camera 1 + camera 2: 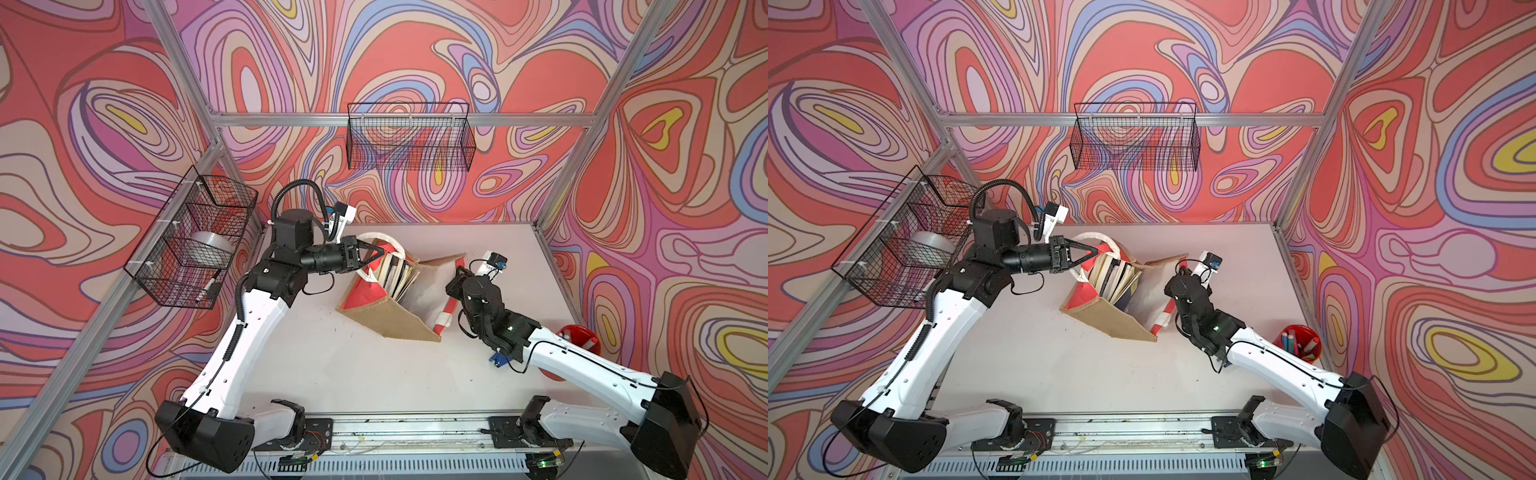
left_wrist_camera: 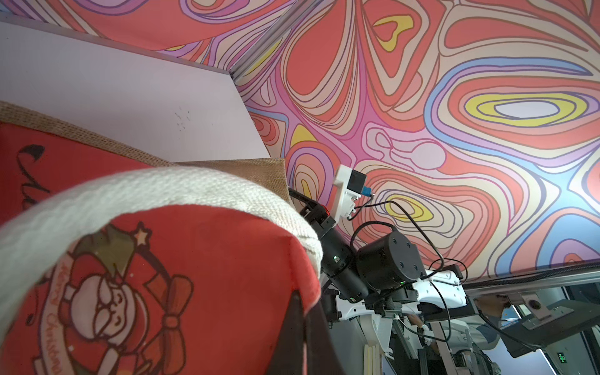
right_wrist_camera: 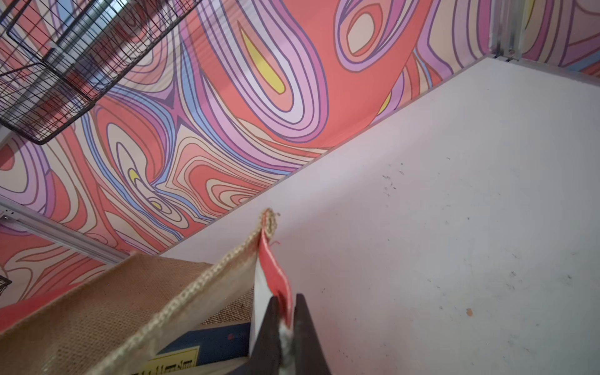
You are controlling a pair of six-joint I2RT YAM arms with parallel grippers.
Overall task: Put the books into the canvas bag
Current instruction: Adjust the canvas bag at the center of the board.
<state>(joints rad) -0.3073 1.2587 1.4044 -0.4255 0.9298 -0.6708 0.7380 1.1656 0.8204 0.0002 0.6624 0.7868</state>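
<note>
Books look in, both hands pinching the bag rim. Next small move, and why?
Probably set the bag upright on its base, then open the right hand and back it off. The books stand inside the bag, no book shows on the table, and the bag is tipped, held by both hands. The right hand is shut on the red rim, the left hand on the opposite rim. Releasing one side first tests whether the bag stands.

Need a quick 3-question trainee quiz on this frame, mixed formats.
1. True or false: the books stand inside the canvas bag.
2. The left gripper is: A) open above the table, B) shut on the bag's rim, C) holding a book.
3. Fill in: the right gripper is shut on the bag's ____ edge.

Key: 1 true; 2 B; 3 red.
</note>
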